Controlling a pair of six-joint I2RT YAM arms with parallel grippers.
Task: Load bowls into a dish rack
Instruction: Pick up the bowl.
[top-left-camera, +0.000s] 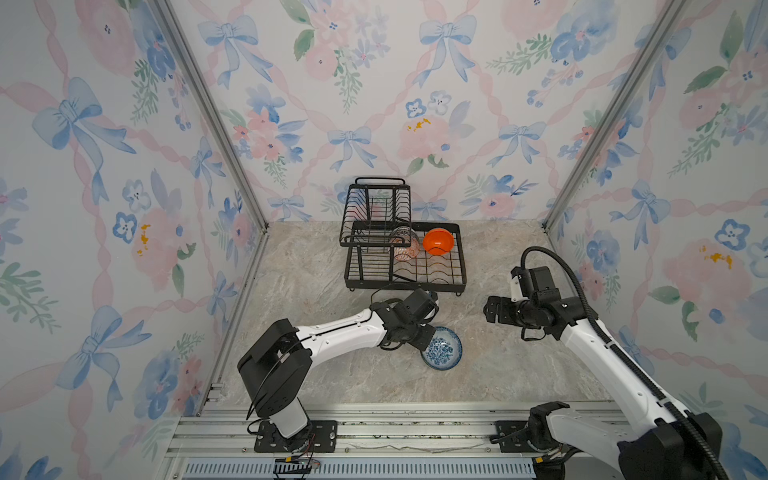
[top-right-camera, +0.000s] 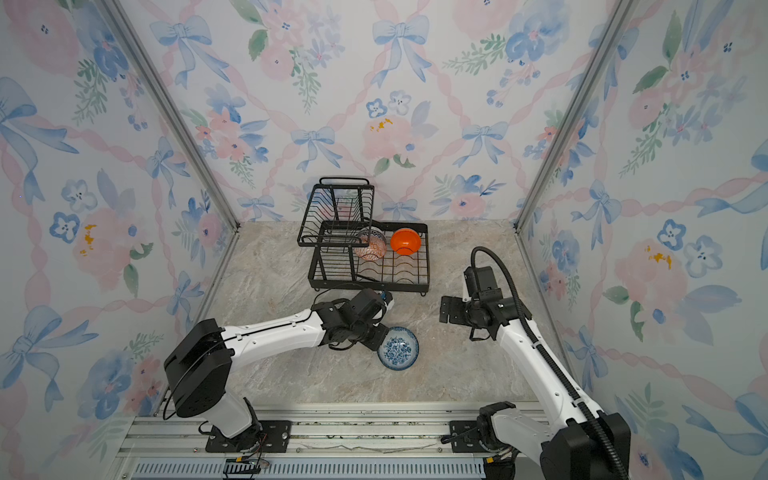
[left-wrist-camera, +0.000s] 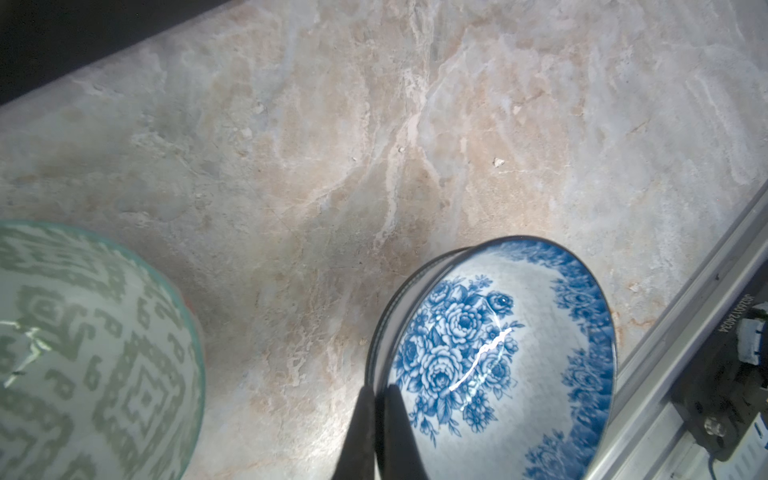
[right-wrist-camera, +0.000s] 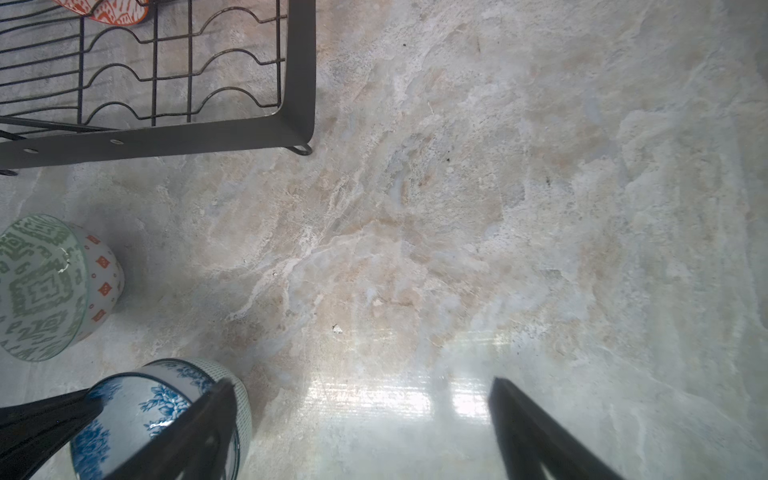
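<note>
Green bowl (left-wrist-camera: 91, 353) near blue bowl (left-wrist-camera: 519, 332), apart

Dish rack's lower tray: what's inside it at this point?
The lower tray holds two bowls on edge at the back: an orange bowl and an orange-and-white patterned bowl. The raised basket screens its left part.

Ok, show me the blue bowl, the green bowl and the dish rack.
blue bowl (top-left-camera: 443, 351): in a top view, inner bottom.
green bowl (right-wrist-camera: 39, 286): right wrist view, patterned inside.
dish rack (right-wrist-camera: 187, 139): right wrist view, flat rim.
</note>
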